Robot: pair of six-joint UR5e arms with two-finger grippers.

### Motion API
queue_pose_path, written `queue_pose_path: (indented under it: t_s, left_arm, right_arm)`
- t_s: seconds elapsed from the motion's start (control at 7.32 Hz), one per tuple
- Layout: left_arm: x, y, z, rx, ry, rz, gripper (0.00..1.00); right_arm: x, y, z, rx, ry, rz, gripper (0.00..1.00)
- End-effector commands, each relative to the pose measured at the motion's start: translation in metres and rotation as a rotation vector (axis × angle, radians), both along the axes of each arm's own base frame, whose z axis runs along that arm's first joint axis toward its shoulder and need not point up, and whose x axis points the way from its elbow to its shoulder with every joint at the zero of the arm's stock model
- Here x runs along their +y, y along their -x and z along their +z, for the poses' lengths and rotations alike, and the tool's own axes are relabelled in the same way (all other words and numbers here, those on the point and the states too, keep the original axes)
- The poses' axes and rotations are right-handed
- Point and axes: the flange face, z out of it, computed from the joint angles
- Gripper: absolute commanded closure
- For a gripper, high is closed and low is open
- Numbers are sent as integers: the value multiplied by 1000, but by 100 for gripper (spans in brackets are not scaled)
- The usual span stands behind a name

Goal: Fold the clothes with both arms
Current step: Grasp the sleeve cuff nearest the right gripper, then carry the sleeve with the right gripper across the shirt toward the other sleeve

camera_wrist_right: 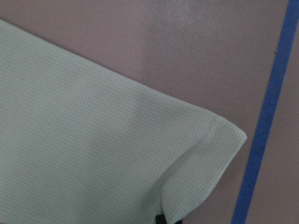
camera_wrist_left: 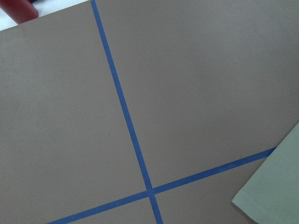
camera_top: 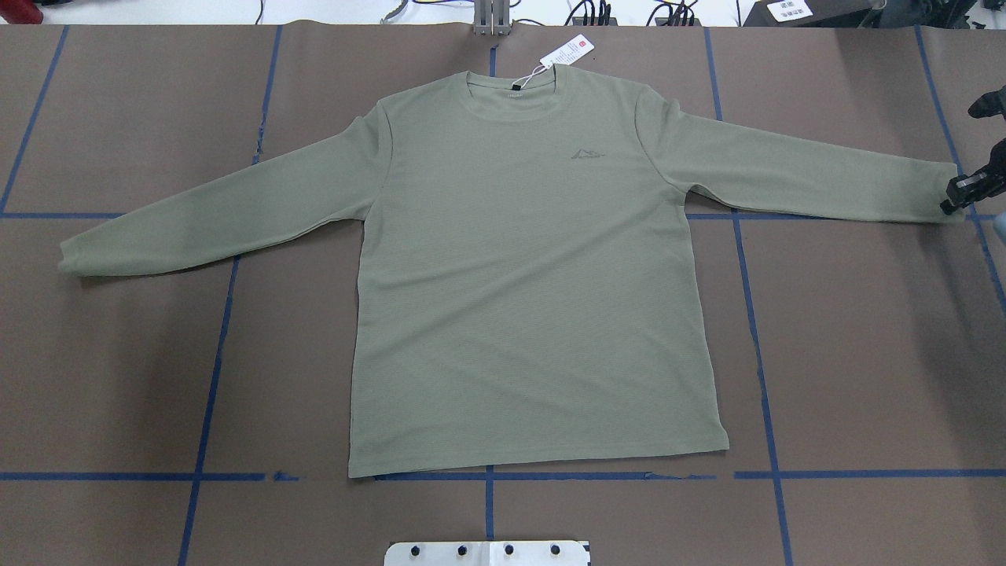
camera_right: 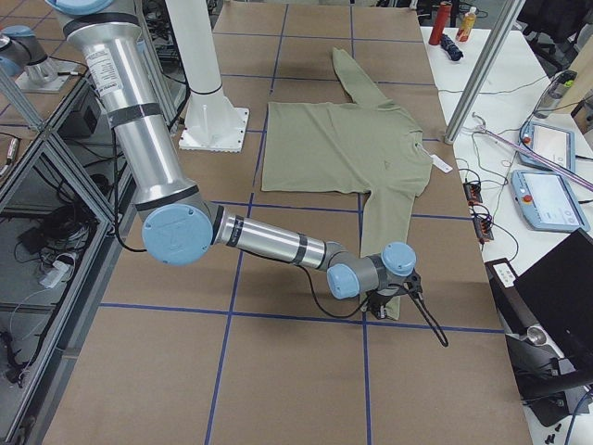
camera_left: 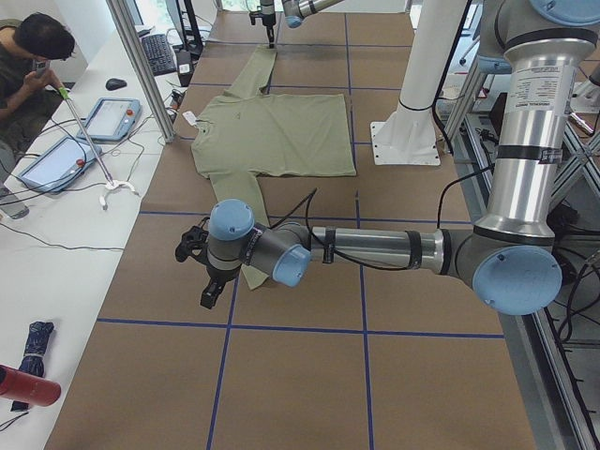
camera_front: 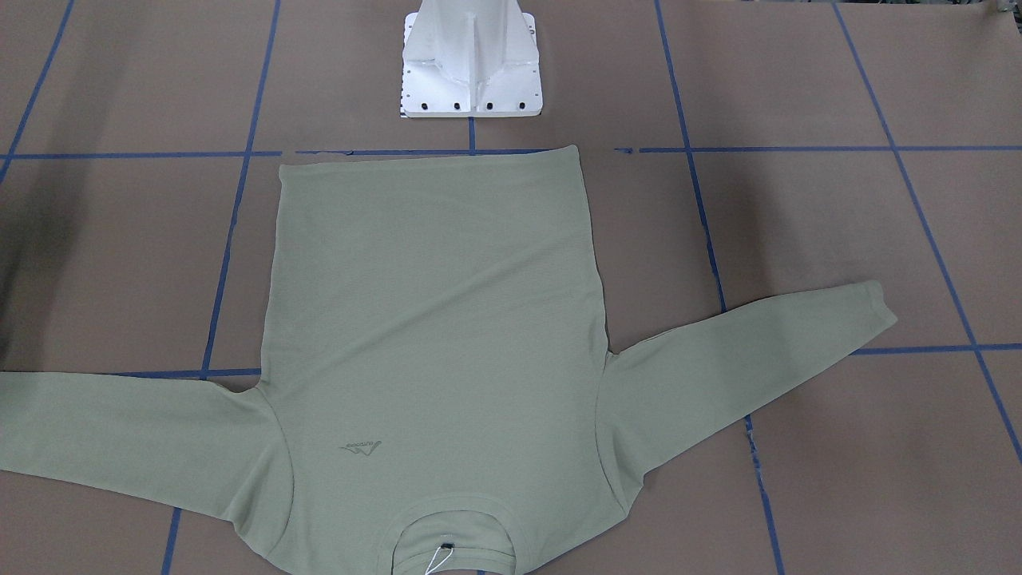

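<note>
The sage-green shirt (camera_top: 534, 275) lay flat and face up in the middle of the brown table (camera_top: 118, 377). Its body ran near to far: the hem (camera_top: 542, 460) lay nearest the white pedestal (camera_front: 471, 72), and the round collar (camera_top: 515, 98) pointed to the far edge, where the white hang tag (camera_top: 567, 53) rested just beyond it. The small logo (camera_top: 589, 153) sat on the right side of the chest. The sleeves made the longer axis, spread left and right. The left sleeve (camera_top: 220, 212) slanted outward and nearer, and the right sleeve (camera_top: 802, 173) reached almost straight out across a blue tape line (camera_top: 750, 314). The right arm (camera_right: 269, 243) stretched low over the table, with the right gripper (camera_top: 952, 200) at the right cuff (camera_wrist_right: 219, 140) (only a dark sliver of finger showed there in the wrist view, but the jaws were clamped on the cloth). The left arm (camera_left: 375, 248) held the left gripper (camera_left: 208, 300) just beside the left cuff (camera_wrist_left: 275, 191), over bare table. Its jaws could not be judged.
</note>
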Motion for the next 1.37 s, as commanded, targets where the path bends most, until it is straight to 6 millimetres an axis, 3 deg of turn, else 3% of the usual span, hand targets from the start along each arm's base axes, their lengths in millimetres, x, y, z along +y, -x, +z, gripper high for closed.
queue_pose_path:
  t_s: [0.0, 0.14, 0.41, 0.55, 1.09, 1.23]
  left_arm:
    - [0, 0, 1, 0, 1, 0, 0]
    - [0, 0, 1, 0, 1, 0, 0]
    - [1, 0, 2, 0, 3, 0, 0]
    - [1, 0, 2, 0, 4, 0, 0]
    - [1, 0, 5, -1, 9, 0, 0]
    - [2, 0, 7, -1, 14, 0, 0]
  right_arm:
    - [-7, -3, -27, -50, -35, 3, 100]
    - [-11, -1, -53, -103, -34, 24, 100]
    - [-28, 14, -137, -217, 0, 100, 100]
    - [-35, 38, -172, -267, 24, 99, 100]
    - [-46, 207, -393, -405, 76, 69, 100]
    - [-52, 230, -457, -432, 4, 53, 100]
